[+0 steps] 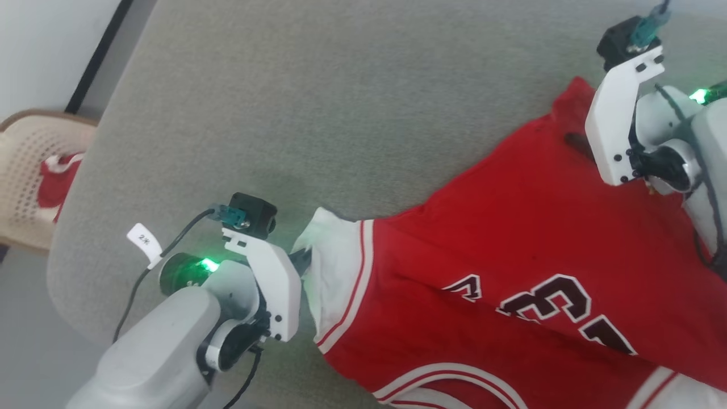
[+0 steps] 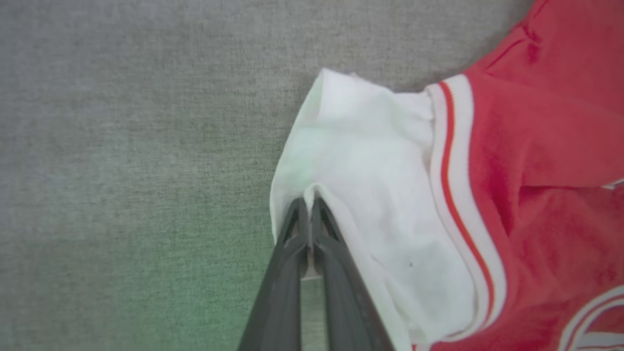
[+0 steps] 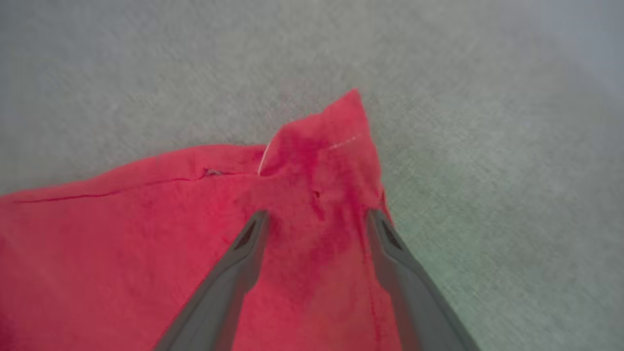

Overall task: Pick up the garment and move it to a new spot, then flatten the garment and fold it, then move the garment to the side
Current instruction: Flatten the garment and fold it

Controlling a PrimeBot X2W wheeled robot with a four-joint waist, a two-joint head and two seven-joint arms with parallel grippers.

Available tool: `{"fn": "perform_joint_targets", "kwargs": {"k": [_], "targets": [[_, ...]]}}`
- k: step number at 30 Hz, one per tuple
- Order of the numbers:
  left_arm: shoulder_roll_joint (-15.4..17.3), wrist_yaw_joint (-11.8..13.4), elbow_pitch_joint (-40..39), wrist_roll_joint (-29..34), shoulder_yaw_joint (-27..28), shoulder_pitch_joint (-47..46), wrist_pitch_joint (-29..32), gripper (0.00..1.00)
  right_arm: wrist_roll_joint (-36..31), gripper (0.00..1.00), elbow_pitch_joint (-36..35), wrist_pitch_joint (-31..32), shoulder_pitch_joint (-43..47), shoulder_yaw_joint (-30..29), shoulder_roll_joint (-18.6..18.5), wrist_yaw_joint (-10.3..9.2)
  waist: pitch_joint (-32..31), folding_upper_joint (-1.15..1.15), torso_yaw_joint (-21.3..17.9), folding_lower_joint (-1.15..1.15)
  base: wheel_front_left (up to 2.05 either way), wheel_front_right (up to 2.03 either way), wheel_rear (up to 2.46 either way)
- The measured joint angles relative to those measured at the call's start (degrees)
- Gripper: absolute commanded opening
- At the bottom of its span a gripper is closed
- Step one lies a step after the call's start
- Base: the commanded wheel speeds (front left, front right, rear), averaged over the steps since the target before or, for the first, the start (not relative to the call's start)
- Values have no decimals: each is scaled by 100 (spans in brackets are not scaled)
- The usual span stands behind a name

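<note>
- At left edge of jersey [image 1: 511, 238]: left tool [image 2: 308, 202] clamped shut on white side panel.
- Jersey spread on grey worktop [image 1: 341, 113], numerals up.
- Over jersey's far red corner: right tool [image 3: 317, 214], jaws wide apart, nothing clamped.

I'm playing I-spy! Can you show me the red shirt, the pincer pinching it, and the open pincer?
shirt [image 1: 511, 238]: head view, red front above the numbers.
left pincer [image 2: 309, 201]: left wrist view, shut tips pinching the shirt's white corner.
right pincer [image 3: 317, 215]: right wrist view, midway between its open tips, over red cloth.
</note>
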Motion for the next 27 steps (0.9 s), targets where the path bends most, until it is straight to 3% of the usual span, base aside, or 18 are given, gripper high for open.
{"fn": "perform_joint_targets", "kwargs": {"k": [8, 9, 10, 19, 27], "targets": [[-243, -234, 404, -2, -34, -176, -178, 0, 375, 100, 871, 498, -504, 691, -31, 3, 200, 1, 247, 0, 0, 0, 0], [-253, -270, 445, -7, -32, -181, -194, 0, 444, 69, 909, 536, -544, 735, -32, 3, 208, 1, 255, 0, 0, 0, 0], [-263, -285, 485, -21, -32, -200, -197, 0, 491, 0, 904, 565, -590, 840, -36, 2, 212, 1, 255, 0, 0, 0, 0], [-192, -398, 778, -149, 123, -389, -208, 0, 891, 0, 976, 337, -783, 1221, -93, 2, 115, 1, 30, 0, 0, 0, 0], [408, -313, 692, 21, 278, -1079, 145, 0, 1137, 0, 583, -142, -1100, 1517, -211, 1, -170, 1, -421, 0, 0, 0, 0]]}}
